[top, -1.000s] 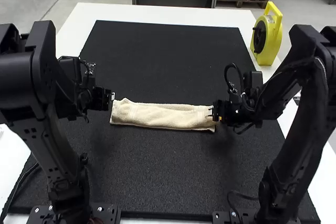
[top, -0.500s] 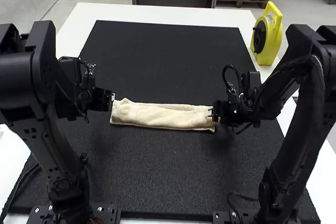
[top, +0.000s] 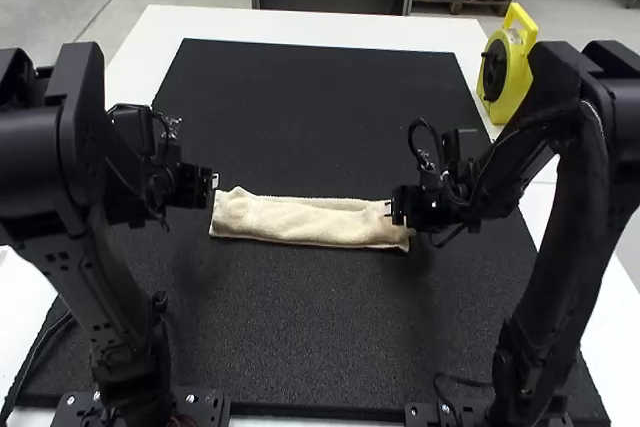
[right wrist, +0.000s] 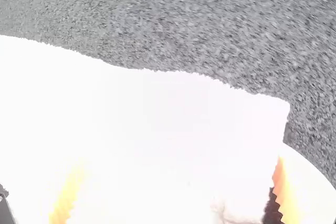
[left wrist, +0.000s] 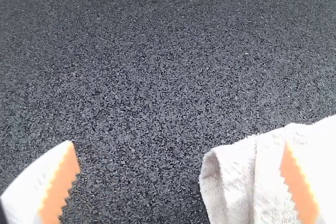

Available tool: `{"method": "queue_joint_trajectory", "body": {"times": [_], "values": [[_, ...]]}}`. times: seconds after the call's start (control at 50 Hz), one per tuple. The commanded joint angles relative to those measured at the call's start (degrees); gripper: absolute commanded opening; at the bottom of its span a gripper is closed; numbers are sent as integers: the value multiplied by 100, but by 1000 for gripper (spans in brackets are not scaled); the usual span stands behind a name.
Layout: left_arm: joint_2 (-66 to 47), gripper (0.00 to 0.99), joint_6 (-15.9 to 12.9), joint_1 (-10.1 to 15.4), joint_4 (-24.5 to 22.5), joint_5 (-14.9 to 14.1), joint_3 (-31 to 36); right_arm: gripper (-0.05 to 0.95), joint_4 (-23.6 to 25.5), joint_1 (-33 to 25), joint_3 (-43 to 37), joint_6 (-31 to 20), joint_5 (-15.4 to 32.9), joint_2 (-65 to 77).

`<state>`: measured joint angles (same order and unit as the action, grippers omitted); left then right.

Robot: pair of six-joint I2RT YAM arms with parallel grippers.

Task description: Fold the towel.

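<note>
- Across the middle of the dark mat [top: 310, 127] I find the towel [top: 310, 222], lying as a long, narrow strip of more than one layer, with a slightly uneven upper edge. Its position matches the previous frames; I observe no shift.
- What has changed is the right claw [top: 390, 209]: it has moved inward along the strip, from the outer end towards the middle. The left claw [top: 214, 187] has barely moved.
- I judge this to be positioning for the next fold, with the right end to be taken up and laid over towards the left. The narrow strip suggests the lengthwise folding is done and the crosswise fold is outstanding.
- Right claw: fingers well apart, over the towel's right end, with cloth visible between them. I see no pinch; whether either finger touches the cloth, I cannot tell.
- Left claw: fingers wide apart at the towel's left end, one beside the mat's bare surface, the other over the cloth. It has hold of nothing.
- A loose layer at the left end could slip should only the top be caught.
- Further out, the mat lies on the white tabletop [top: 300, 25]; a yellow reel [top: 517, 72] stands near its far right corner.
</note>
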<state>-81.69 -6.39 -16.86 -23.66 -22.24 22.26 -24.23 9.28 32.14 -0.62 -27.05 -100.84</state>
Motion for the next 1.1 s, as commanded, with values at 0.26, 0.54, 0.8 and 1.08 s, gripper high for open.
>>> {"method": "queue_joint_trajectory", "body": {"times": [0.26,0.54,0.8,1.08], "values": [[92,900,-2,-10,2,27,191,331,41,92,29,229,-503,-164],[92,900,-11,-10,19,9,191,239,23,39,38,300,-503,-164],[92,900,-11,-19,46,-26,191,-15,6,30,55,273,-503,-164],[92,900,-20,-28,81,-26,191,-18,6,30,91,282,-503,-24]]}}
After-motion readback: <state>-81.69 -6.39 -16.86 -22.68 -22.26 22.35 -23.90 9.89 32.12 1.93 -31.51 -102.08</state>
